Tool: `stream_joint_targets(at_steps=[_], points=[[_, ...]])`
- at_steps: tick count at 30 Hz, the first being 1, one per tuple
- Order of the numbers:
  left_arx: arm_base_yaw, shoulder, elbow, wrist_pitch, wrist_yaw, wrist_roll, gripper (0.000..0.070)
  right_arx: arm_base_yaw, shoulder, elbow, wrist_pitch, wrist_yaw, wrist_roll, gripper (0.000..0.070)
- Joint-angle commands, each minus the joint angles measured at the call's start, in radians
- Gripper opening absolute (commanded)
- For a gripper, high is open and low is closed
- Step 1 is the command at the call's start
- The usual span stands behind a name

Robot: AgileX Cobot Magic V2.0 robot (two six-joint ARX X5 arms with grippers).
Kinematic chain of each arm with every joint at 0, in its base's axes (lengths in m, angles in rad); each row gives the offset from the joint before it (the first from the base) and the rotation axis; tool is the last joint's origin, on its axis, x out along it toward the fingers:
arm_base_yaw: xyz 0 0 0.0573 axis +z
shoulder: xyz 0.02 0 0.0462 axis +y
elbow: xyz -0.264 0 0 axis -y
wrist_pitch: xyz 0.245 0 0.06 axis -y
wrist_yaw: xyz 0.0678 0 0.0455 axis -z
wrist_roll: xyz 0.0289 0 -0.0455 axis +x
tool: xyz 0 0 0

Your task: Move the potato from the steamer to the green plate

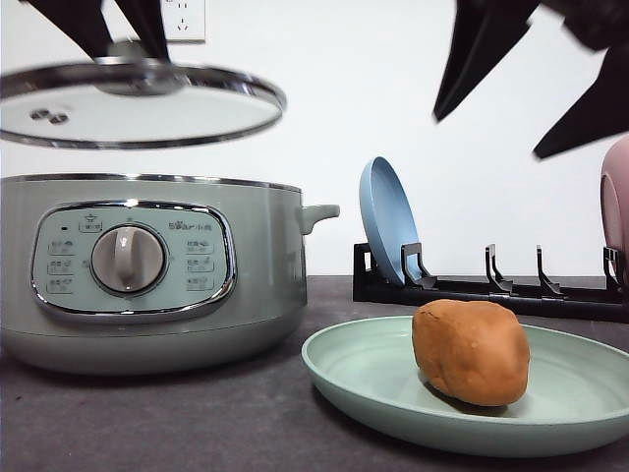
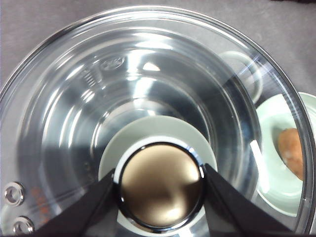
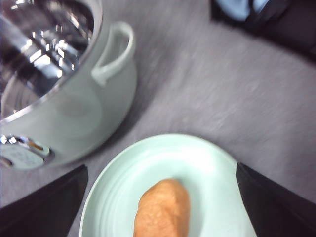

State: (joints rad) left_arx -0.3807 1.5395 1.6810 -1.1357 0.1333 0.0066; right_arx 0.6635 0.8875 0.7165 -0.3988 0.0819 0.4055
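The orange-brown potato [image 1: 472, 352] [image 3: 163, 210] lies on the green plate [image 1: 364, 369] [image 3: 197, 158] at the front right of the table. High above it my right gripper [image 1: 488, 136] [image 3: 161, 170] hangs open, holding nothing. The sage-green steamer [image 1: 256, 285] [image 3: 74, 113] stands at the left with its pot uncovered. My left gripper [image 1: 113, 29] [image 2: 160, 182] is shut on the knob [image 2: 160, 197] of the glass lid [image 1: 138, 103], which it holds level above the pot. Through the glass, the pot's shiny inside [image 2: 148, 84] holds no food.
Behind the plate, a black dish rack [image 1: 491, 290] holds an upright blue plate [image 1: 388, 221] and, at the right edge, a pink dish [image 1: 616, 206]. The steamer's side handle [image 1: 319, 214] points toward the rack. Dark tabletop [image 1: 197, 423] lies in front.
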Motion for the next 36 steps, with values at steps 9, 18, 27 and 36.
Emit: stream_joint_targets(at_steps=[9, 18, 27, 36], points=[[-0.014, 0.080, 0.029, 0.060, 0.006, 0.017, 0.0000, 0.006, -0.072, 0.021, -0.031, 0.051, -0.031, 0.0606], [-0.015, 0.118, 0.029, 0.054, -0.013, 0.020, 0.0000, 0.005, -0.073, 0.021, -0.033, 0.051, -0.041, 0.0606], [-0.020, 0.130, 0.029, 0.053, -0.037, 0.031, 0.0000, -0.003, -0.073, 0.021, -0.033, 0.051, -0.046, 0.0606], [-0.025, 0.161, 0.029, 0.052, -0.037, 0.031, 0.0000, -0.006, -0.073, 0.021, -0.033, 0.051, -0.047, 0.0606]])
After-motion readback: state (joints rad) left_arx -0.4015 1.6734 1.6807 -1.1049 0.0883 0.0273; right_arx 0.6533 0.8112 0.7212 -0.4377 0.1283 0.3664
